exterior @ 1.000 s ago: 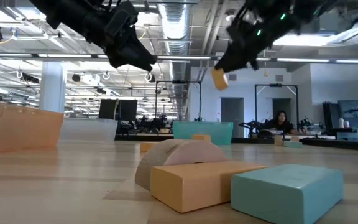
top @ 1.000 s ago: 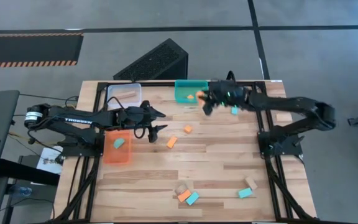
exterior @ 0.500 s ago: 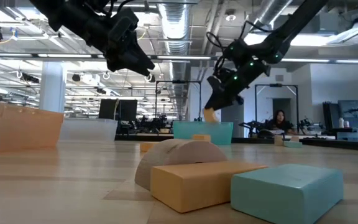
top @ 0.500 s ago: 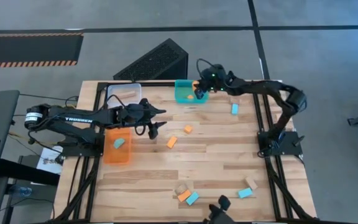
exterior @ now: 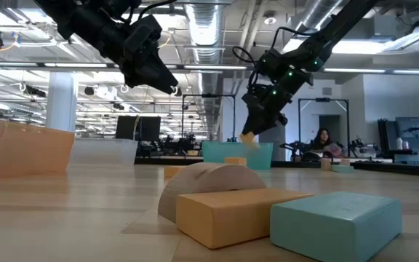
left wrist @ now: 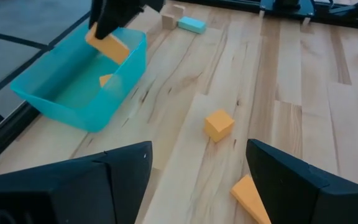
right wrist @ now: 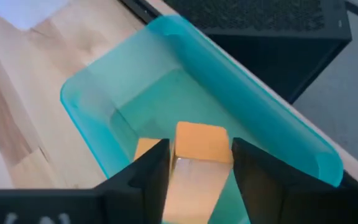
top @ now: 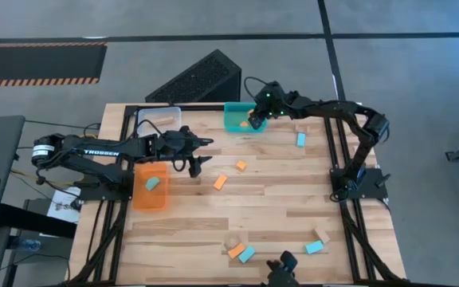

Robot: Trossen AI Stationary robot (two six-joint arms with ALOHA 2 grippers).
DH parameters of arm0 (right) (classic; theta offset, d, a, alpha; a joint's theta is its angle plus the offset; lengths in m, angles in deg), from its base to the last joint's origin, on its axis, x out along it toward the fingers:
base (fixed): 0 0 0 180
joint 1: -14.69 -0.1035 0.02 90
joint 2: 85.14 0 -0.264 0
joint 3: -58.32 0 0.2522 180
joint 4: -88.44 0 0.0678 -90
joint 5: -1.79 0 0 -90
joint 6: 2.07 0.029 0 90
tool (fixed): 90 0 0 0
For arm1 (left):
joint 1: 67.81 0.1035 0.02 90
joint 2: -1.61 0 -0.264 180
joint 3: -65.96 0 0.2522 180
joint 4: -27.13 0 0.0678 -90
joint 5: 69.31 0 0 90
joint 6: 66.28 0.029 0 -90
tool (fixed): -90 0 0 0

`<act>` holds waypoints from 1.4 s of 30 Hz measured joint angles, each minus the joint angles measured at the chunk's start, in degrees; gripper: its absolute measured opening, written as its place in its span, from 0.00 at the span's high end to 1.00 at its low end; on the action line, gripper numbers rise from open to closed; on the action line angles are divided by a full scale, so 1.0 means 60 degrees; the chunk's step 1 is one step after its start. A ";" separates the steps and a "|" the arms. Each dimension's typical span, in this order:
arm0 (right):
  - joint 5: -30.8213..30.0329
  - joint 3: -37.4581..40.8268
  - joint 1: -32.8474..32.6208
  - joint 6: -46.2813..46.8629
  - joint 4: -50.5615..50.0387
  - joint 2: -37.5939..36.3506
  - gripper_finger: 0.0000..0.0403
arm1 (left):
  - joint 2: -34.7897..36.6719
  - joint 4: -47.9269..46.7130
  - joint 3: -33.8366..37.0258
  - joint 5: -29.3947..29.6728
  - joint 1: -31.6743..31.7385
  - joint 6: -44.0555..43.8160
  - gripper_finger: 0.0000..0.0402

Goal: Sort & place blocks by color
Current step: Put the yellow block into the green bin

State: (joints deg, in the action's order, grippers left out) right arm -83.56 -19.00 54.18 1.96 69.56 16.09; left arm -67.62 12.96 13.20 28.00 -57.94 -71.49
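Observation:
My right gripper (top: 255, 119) hangs over the teal bin (top: 237, 117) at the table's far edge, shut on an orange block (right wrist: 199, 144). Another orange block (right wrist: 145, 148) lies on the bin's floor. My left gripper (top: 204, 154) hovers open above the table's left middle, holding nothing; its fingers (left wrist: 110, 171) stand wide apart. On the wood beyond it lie an orange cube (left wrist: 219, 123) and an orange block (left wrist: 250, 196). A teal block (top: 300, 139) lies right of the teal bin. My right gripper pinches the orange block by two opposite sides (right wrist: 179, 155) between its two fingers. The fingers slant down from the table's right. The block is lifted clear, tilted, just above the teal bin's rim (exterior: 247, 137).
A clear bin (top: 159, 119) holding a tan block stands at the far left. An orange bin (top: 138, 199) holding a teal block sits at the left edge. Several blocks lie near the front edge (top: 241, 251) (top: 315, 243). A black slatted box (top: 198, 80) stands beyond the table.
My right gripper has gone down and toward the table's far left edge with the orange block, from higher up beside the teal bin to just over it. The block has stayed between its fingers.

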 joint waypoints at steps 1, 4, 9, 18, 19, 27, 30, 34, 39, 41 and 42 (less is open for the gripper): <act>0.0000 -0.0006 0.0004 0.0004 0.0026 0.0000 0.50 | 0.0000 -0.0011 0.0000 0.0000 0.0000 0.0004 0.38; -0.0001 -0.0002 0.0066 0.0031 -0.0085 0.0000 0.44 | 0.0000 -0.0054 0.0000 -0.0001 0.0000 0.0054 0.38; -0.0038 0.0012 0.0071 0.0058 -0.0287 -0.0197 0.40 | 0.0000 -0.0118 0.0000 -0.0003 0.0000 0.0072 0.38; -0.0036 0.0005 -0.0292 -0.0007 -0.1433 -0.1733 0.41 | 0.0000 -0.0137 0.0000 -0.0004 0.0000 0.0003 0.38; -0.0036 0.0005 -0.0408 -0.0006 -0.1772 -0.1927 0.41 | 0.0000 -0.0204 0.0000 -0.0004 -0.0003 -0.0001 0.38; -0.0029 0.0730 -0.2175 0.0133 -0.2832 -0.3111 0.41 | -0.0055 -0.0720 0.0000 -0.0007 -0.0044 -0.0249 0.38; -0.0029 0.1274 -0.2996 0.0396 -0.2622 -0.3447 0.41 | -0.0051 -0.0928 0.0000 -0.0313 -0.0114 -0.0179 0.38; -0.0056 0.1911 -0.3988 0.0984 -0.2573 -0.3768 0.41 | -0.0236 -0.1170 0.0003 -0.0583 -0.0232 -0.0784 0.38; -0.0597 0.2441 -0.5171 0.1675 -0.2620 -0.4047 0.41 | -0.0950 -0.0907 0.0004 -0.0903 -0.0588 -0.2233 0.38; -0.0713 0.2624 -0.5568 0.1852 -0.2615 -0.4153 0.41 | -0.1312 -0.0721 -0.0026 -0.0944 -0.0827 -0.2581 0.38; -0.0810 0.2690 -0.5762 0.1933 -0.2658 -0.4173 0.41 | -0.1559 -0.0738 -0.0125 -0.0920 -0.0925 -0.2807 0.38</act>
State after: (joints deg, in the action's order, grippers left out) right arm -88.42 -2.86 19.60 13.56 53.62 -8.95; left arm -76.98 8.53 12.45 22.48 -63.49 -88.33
